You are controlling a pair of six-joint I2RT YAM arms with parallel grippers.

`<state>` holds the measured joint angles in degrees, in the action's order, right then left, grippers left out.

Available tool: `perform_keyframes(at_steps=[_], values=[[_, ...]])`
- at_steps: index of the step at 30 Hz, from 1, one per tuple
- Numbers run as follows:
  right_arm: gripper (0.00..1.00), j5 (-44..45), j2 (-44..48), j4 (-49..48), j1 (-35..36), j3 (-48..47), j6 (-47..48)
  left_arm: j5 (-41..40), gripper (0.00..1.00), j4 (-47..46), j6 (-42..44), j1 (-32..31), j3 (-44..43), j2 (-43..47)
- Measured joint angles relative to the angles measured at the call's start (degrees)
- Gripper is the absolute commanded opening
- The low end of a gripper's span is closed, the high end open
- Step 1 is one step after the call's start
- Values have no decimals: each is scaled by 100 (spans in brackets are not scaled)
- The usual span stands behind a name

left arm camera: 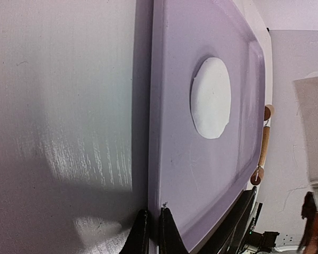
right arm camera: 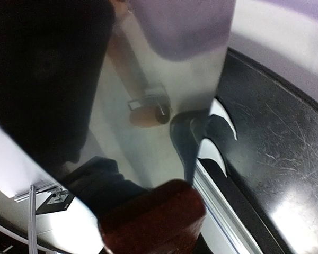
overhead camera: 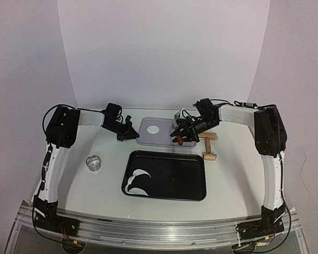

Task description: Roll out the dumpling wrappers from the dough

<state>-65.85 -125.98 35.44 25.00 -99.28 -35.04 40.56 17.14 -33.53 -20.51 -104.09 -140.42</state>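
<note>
**One wrapper (overhead camera: 152, 128) on the lilac tray (overhead camera: 148, 139); dough (overhead camera: 137, 181) scraps in the black tray (overhead camera: 175, 177).**

The wrapper lies flat in the lilac tray's left half, apart from every rim. The left jaws are closed at that tray's left rim, fingertips (left arm camera: 141, 238) together; whether they pinch the rim or only touch it is unclear. The right jaws grip a scraper (overhead camera: 178, 140) by its red-brown handle, over the lilac tray's right end, with the blade tilted. The dough, two curved strips, sits in the black tray's near-left corner, well apart from the right rim. The black tray lies just in front of the lilac one, edges apart. A rolling pin (overhead camera: 208, 136) lies just right of the lilac tray, by the black tray's far-right corner. A ring cutter (overhead camera: 94, 162) stands alone on the surface (overhead camera: 95, 196) to the left.
</note>
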Motion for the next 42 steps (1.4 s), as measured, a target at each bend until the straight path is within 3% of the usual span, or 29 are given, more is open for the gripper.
perform_keyframes(at_steps=[5,9,13,16,24,33,37,39,42], values=[[0,8,419,-215,-33,-53,-90,2,4,-5,-3,0,0,0],[0,-44,619,-840,-30,994,-221,1,4,-8,-6,-1,0,0],[0,88,-21,-1396,36,1775,-228,2,4,-12,-36,-2,0,0],[0,232,-116,-1481,65,1569,-302,0,4,-14,-43,-2,2,0],[0,204,177,-1255,83,-139,-971,2,4,-15,-68,-4,2,0],[0,435,680,-923,150,3,-1002,4,4,-16,-84,-4,2,0],[0,1727,584,1308,134,-742,27,7,4,-19,-92,-4,2,0],[0,3006,432,2436,102,-1600,659,9,4,-19,-99,-4,2,0],[0,4974,411,3146,22,-2336,1463,14,4,-24,-102,-4,5,0]])
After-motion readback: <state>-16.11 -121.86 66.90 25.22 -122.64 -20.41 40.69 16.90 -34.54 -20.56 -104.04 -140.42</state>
